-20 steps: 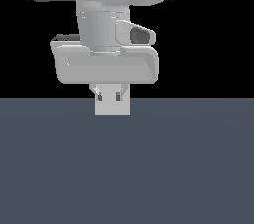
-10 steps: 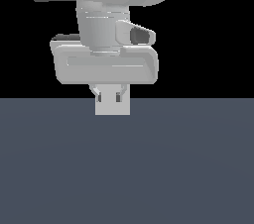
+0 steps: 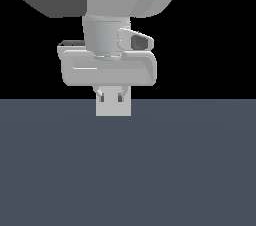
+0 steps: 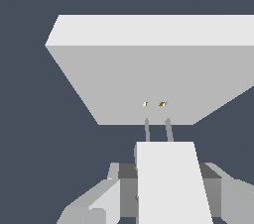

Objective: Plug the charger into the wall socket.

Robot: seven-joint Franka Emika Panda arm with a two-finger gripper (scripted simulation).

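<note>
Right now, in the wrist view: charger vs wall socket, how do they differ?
The charger is a narrow block; the wall socket is a far wider slab. The charger sits in the gripper; the wall socket stands free. The charger carries two thin prongs; the wall socket shows two small holes. Both are plain pale grey-white.

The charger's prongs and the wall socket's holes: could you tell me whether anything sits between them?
Nothing visible does. In the wrist view the charger, held in the tool, points its two prongs at the wall socket, with only open space between.

Matt off-white charger (image 4: 171, 183), matt light-grey wall socket (image 4: 149, 77), thin metallic prongs (image 4: 158, 130).
</note>
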